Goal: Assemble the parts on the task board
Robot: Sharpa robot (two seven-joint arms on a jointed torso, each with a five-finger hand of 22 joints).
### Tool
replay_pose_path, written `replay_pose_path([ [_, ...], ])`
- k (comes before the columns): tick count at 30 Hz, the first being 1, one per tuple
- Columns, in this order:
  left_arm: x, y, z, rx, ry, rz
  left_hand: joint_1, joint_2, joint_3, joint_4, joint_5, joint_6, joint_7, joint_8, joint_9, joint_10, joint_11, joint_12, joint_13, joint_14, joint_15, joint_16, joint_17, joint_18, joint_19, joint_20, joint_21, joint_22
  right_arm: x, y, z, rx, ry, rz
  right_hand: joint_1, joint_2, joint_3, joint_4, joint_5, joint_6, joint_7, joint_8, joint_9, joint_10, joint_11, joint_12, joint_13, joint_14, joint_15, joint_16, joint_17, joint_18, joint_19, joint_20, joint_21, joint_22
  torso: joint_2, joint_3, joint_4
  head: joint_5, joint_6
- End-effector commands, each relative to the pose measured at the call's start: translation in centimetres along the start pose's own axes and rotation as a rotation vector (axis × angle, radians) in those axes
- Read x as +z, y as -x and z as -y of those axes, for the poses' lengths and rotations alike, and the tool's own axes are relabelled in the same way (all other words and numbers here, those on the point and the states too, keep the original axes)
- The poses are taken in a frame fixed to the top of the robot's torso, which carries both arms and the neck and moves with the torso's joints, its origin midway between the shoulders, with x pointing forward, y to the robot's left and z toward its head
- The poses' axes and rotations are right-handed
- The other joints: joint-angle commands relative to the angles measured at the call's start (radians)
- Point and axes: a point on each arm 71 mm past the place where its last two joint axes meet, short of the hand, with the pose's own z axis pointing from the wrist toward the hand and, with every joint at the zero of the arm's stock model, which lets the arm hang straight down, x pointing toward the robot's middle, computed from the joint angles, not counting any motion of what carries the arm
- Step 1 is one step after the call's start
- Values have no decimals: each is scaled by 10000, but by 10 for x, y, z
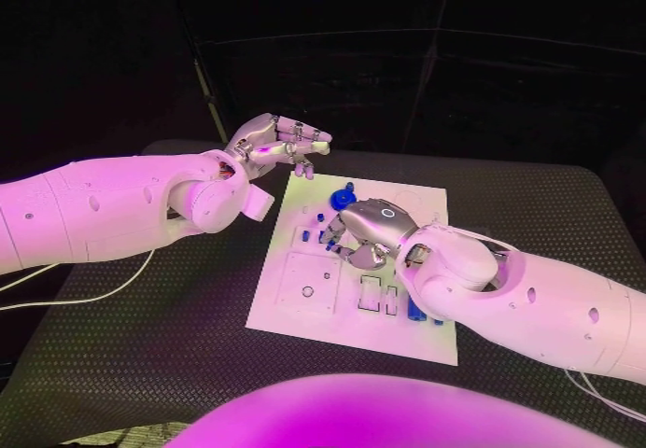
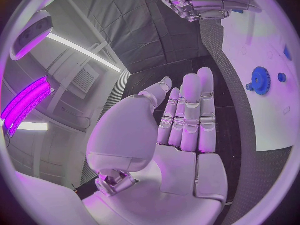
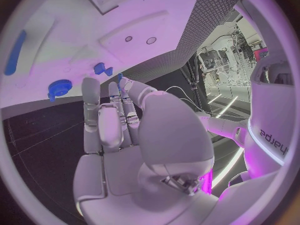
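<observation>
Task board (image 1: pixel 303 308) sits mid-table on the black table (image 1: pixel 161 373), long side running away from me. Blue gear (image 1: pixel 341 198) is at the far end of the board; from the left wrist view it (image 2: pixel 260 80) looks seated flat, with a small blue piece (image 2: pixel 282 77) just beside it. A few small blue parts (image 1: pixel 325 233) lie near the board's middle, close under my right hand, and more blue parts (image 1: pixel 417 317) sit by the near-right edge, partly hidden by the right forearm. Near half of the board shows open cutouts (image 1: pixel 377 294) with nothing in them, so I judge we're early to mid: gear placed, most slots unfilled.

Right hand (image 1: pixel 366 229) is low over the board centre, fingers curled down toward the small parts. Can't tell from the head view if it's pinching one; in the right wrist view the fingers (image 3: pixel 115 120) are bent unevenly, thumb tip meeting a fingertip, a small blue part visible between them.

Left hand (image 1: pixel 279 140) is lifted off the board's far-left corner, fingers loosely curled, holding nothing. In its own wrist view the fingers (image 2: pixel 190 115) lie straight, side by side.

Left to do, my guess: seat the loose blue parts into the open cutouts.
</observation>
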Motion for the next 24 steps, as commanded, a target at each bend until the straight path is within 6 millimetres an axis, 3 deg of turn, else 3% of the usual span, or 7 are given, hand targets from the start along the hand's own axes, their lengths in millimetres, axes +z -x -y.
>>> replay_pose_path([
  [1, 0, -1, 3, -127, -202, -109, -98, -28, -61, 15, -7, -17, 70, -47, -10, -81, -2, 16, -8, -34, 20, -45, -10, 60, -31, 57, -70, -10, 2, -6, -1, -63, 115, -556, -94, -5, 19, 7, 49, -1, 53, -13, -11, -26, 23, -40, 9, 359, -24, 4, -16, -121, -32, 23, 47, -14, -18, 16, -9, 84, 2],
  [24, 2, -2, 3, -132, -251, -146, -96, -29, -96, 26, -6, -29, 72, -52, -10, -105, 3, 16, -9, -68, 28, -72, -28, 57, -44, 63, -112, -42, 0, -26, -6, -179, 138, -1470, -149, -47, -22, 7, 52, 9, 52, -14, -12, -16, 23, -43, 15, 351, -16, 8, -33, -121, -48, 36, 61, 1, -23, 2, -7, 187, 2],
])
